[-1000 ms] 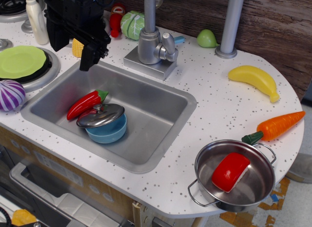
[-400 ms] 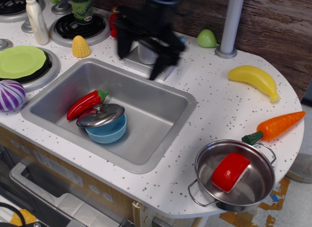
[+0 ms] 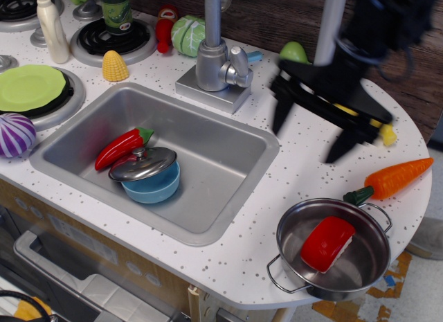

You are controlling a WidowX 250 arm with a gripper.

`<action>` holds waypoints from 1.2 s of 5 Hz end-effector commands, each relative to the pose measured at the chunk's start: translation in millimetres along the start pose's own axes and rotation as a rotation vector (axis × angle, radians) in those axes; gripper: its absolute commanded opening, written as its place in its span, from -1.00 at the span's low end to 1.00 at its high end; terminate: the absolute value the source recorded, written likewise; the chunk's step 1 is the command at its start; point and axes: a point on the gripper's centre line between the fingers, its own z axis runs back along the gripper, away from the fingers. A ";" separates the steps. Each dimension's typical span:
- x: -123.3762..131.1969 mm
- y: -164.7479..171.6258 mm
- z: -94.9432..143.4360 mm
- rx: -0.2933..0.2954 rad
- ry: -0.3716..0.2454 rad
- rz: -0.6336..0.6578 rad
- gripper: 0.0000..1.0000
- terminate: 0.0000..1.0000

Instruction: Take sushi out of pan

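The sushi (image 3: 327, 243), a glossy red block with a white base, lies tilted inside the shiny steel pan (image 3: 291, 233) at the counter's front right corner. My black gripper (image 3: 309, 137) hangs open above the counter, up and a little left of the pan, with one fingertip (image 3: 279, 120) on the left and the other on the right. It is blurred by motion, holds nothing, and stands well clear of the pan. It hides most of the yellow banana behind it.
A sink (image 3: 228, 170) holds a red chili pepper (image 3: 123, 147) and a blue bowl with steel lid (image 3: 147, 172). An orange carrot (image 3: 394, 179) lies just behind the pan. Faucet (image 3: 214, 59), green pear (image 3: 293, 52), corn (image 3: 114, 66), green plate (image 3: 31, 88) and purple onion (image 3: 14, 134) stand around.
My gripper has swept from the far left above the sink, past the faucet, to the right side above the counter near the pan. Nothing else has moved.
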 end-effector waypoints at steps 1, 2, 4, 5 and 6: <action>-9.7 -33.0 2.6 -0.076 -0.076 0.043 1.00 -1.00; -21.6 -47.0 4.0 -0.090 -0.086 0.121 1.00 -1.00; -38.4 -41.8 -21.5 -0.097 -0.089 0.145 1.00 -1.00; -45.9 -35.4 -32.8 -0.136 -0.089 0.131 1.00 -1.00; -49.1 -35.0 -47.9 -0.157 -0.107 0.128 1.00 -1.00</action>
